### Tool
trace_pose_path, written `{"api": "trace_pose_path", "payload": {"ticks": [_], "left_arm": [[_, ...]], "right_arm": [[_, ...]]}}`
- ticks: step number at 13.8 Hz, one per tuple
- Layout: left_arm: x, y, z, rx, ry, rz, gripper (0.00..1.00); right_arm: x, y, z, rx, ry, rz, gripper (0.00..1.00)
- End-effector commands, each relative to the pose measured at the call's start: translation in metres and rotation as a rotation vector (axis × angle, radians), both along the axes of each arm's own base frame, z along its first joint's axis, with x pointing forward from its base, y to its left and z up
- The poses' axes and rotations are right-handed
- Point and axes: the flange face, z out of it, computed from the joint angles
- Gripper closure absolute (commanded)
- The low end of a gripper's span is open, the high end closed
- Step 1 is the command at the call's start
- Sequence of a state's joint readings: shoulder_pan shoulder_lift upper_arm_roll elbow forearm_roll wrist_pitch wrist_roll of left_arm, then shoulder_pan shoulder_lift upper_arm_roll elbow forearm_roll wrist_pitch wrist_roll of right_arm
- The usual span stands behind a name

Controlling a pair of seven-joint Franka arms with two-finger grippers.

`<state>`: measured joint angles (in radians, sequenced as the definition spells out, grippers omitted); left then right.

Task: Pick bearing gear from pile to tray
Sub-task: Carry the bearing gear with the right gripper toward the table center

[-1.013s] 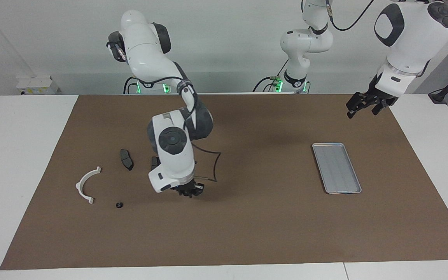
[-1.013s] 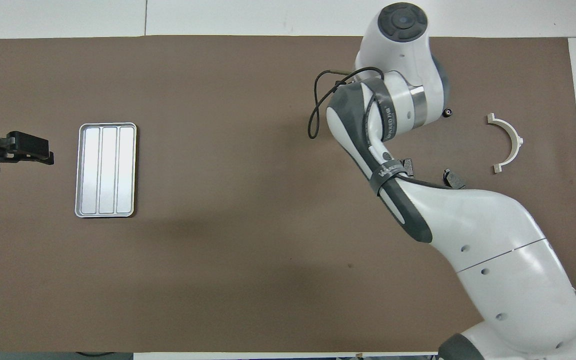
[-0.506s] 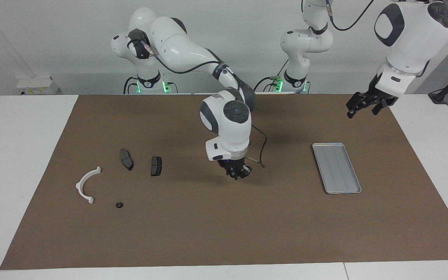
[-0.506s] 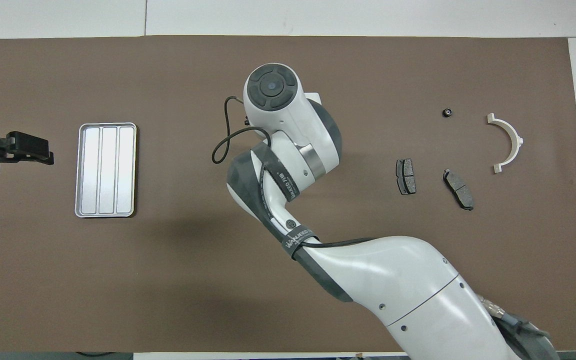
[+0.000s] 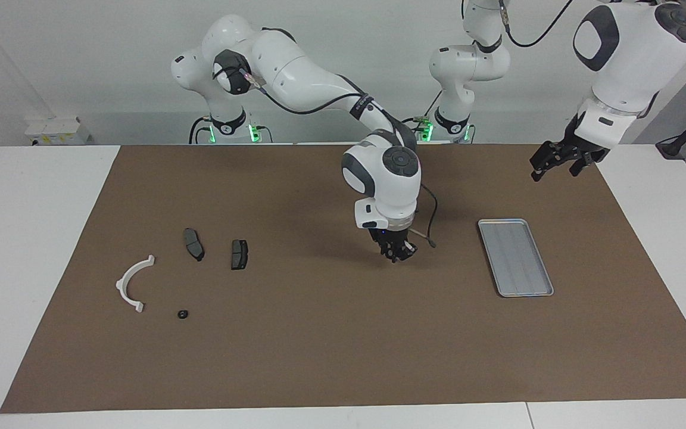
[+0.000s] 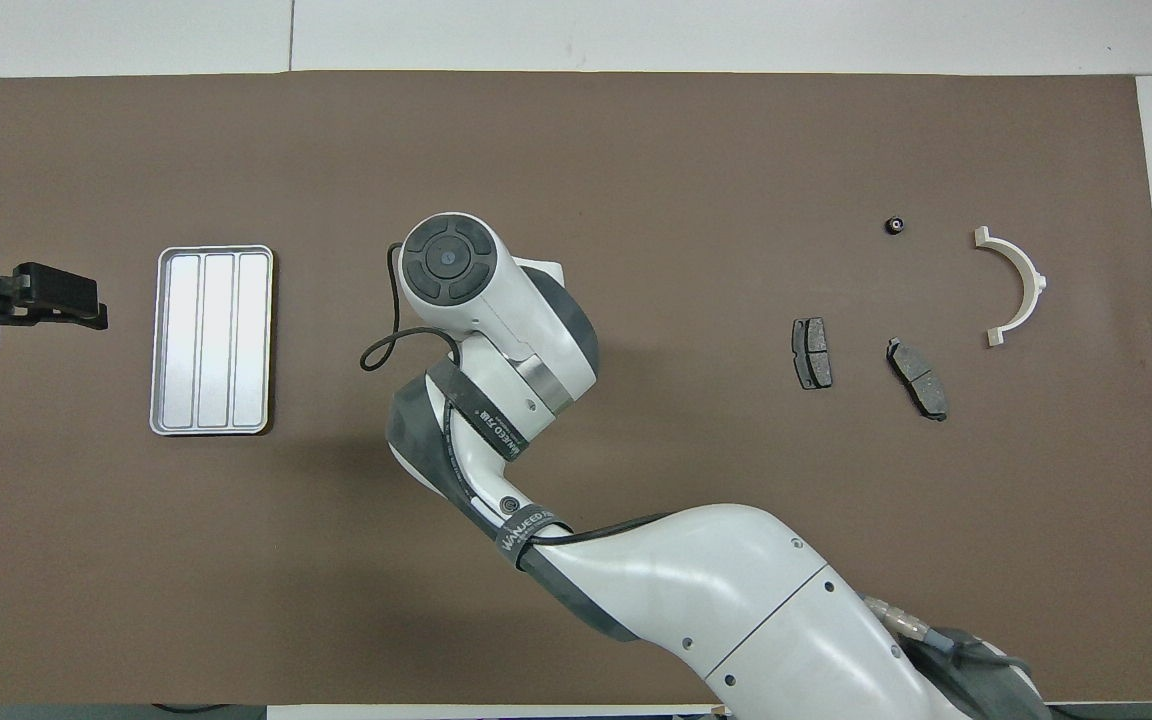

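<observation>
Right gripper (image 5: pixel 399 255), pinched nearly closed, hangs over bare mat beside the tray (image 5: pixel 515 257); left gripper (image 5: pixel 560 162) spread.

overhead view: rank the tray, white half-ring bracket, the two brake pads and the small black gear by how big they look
1. tray, by far the largest.
2. white half-ring bracket.
3. The two brake pads: they look about alike, so no ranking between them.
4. small black gear, the smallest.
</observation>
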<state>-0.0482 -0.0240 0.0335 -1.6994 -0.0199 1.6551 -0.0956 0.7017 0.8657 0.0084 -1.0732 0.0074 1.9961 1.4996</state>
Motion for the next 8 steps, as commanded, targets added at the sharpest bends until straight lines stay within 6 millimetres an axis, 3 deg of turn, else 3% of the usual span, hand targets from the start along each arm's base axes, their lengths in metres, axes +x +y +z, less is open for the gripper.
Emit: {"api": "trace_pose_path", "payload": {"ticks": [1,6,7,8], "left_arm": [[-0.007,0.0,0.006,-0.006,-0.005,-0.005,0.0],[-0.007,0.0,0.005,-0.006,-0.003,-0.005,0.0],[-0.007,0.0,0.005,-0.006,-0.002,-0.005,0.0],[-0.007,0.0,0.006,-0.006,-0.005,-0.007,0.0]], "right_arm": [[-0.002,0.011,-0.018,0.021,0.001,-0.029,1.0],[-0.006,0.017,-0.029,0.02,0.001,-0.021,1.0],[-0.007,0.018,-0.03,0.019,0.002,-0.019,0.93],[-0.007,0.017,-0.03,0.018,0.001,-0.022,0.39]]}}
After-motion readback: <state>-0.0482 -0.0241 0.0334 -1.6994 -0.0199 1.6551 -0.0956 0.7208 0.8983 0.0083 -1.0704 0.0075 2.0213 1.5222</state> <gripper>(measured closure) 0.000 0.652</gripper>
